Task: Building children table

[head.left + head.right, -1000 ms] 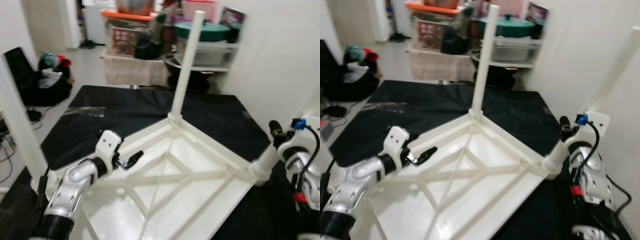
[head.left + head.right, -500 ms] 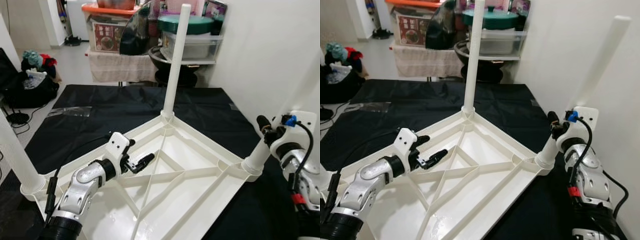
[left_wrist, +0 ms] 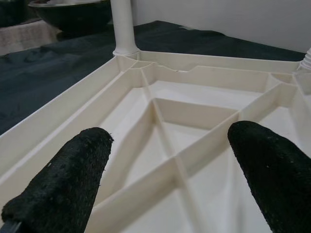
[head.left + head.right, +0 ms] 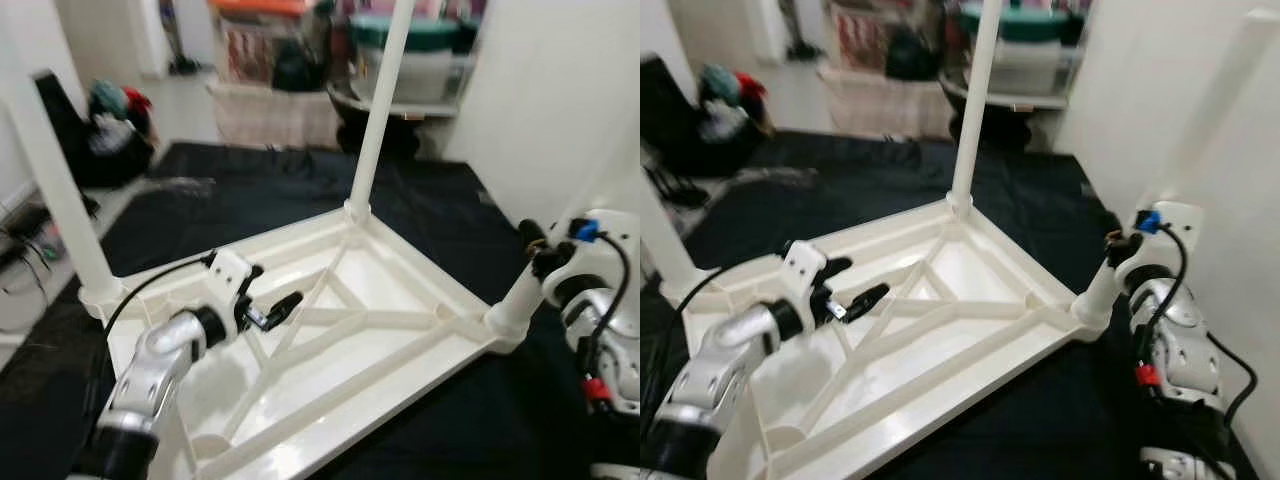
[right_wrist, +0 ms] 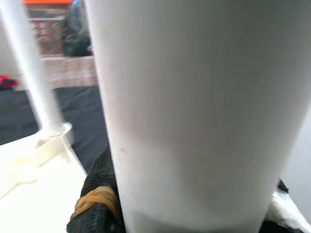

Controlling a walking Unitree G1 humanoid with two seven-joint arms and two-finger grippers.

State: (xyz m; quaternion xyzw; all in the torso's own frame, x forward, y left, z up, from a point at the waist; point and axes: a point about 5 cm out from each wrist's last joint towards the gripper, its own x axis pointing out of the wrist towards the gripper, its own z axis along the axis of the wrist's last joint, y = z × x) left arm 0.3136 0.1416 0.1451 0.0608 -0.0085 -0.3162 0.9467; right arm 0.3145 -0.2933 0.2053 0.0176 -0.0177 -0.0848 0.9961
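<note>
A white plastic tabletop (image 4: pixel 390 300) lies upside down on a black mat (image 4: pixel 240 200), ribs facing up. One white leg (image 4: pixel 377 110) stands in the far corner, another (image 4: pixel 58 190) in the left corner. My left gripper (image 4: pixel 272 312) hovers open just above the ribs near the left side, holding nothing; its two black fingers (image 3: pixel 63 184) frame the ribs in the left wrist view. My right gripper (image 4: pixel 537 252) is shut on the third leg (image 4: pixel 1100 285), low down near its socket in the right corner. That leg (image 5: pixel 189 107) is close up in the right wrist view, with a black finger (image 5: pixel 95 204) beside it.
A white wall (image 4: pixel 545 100) runs close along the right side. Behind the mat stand shelves with storage bins and a green-lidded pot (image 4: pixel 410 30). A dark bag with clothes (image 4: pixel 105 130) lies on the floor at the far left.
The camera has shifted and the picture is blurred. My left gripper stays open over the ribs and my right gripper keeps its hold on the leg.
</note>
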